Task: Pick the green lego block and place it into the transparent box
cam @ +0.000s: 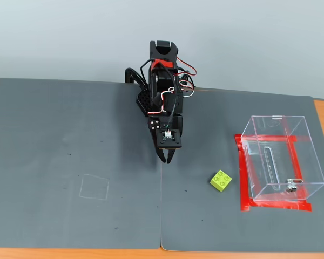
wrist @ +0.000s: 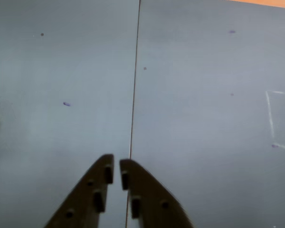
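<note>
The tool (cam: 166,159) is pretty much clenched and holding nothing, fingertips nearly touching right over the seam between the two grey mats (cam: 75,162). The green lego block (cam: 221,181) sits on the worktop's right-hand mat in the fixed view, just beside the transparent box (cam: 281,156), which stands on a red tape outline (cam: 243,178).

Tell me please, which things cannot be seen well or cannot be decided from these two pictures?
- Green lego block: clear in the fixed view; the wrist view's left edge cuts it down to a blurred green trace.
- Transparent box: outside the wrist view entirely.
- Small metal latch: too small in the fixed view to tell its state.
- Gripper: fingertips nearly together, nothing between; in the fixed view the fingertips are in plain sight too.
</note>
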